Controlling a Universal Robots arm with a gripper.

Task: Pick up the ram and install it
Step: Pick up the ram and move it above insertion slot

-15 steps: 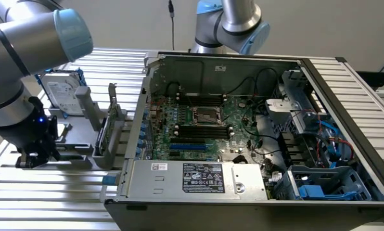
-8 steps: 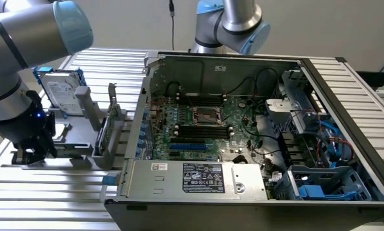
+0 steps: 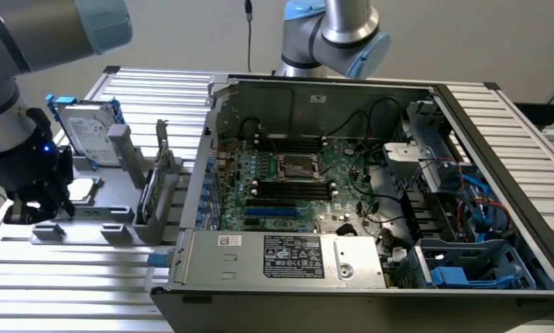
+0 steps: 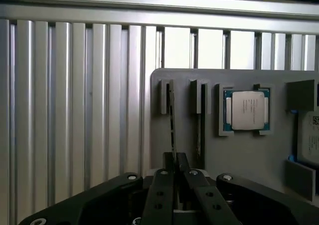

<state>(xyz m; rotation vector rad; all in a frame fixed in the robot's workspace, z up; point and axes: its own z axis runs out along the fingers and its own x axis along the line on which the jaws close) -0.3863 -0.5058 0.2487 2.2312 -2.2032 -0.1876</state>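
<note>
Edge-on, the ram (image 4: 172, 117) is just a thin dark line, its chips impossible to make out, and its near end is hidden between the fingers of the gripper (image 4: 175, 159) pinched on it. The gripper's own body runs off the picture's edge, the hard drive (image 4: 311, 132) is sliced by the frame with its label unreadable, and in the exterior view the arm (image 3: 32, 31) looms blurred, cropped at the corner

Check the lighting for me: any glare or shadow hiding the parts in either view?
Exterior view: glare streaks the ribbed aluminium table; the open metal computer case is darkest on the exterior view's right. Wrist view: the slats beyond the grey holder plate wash out white; the black tool and thin dark ram stick sit in shadow.
</note>
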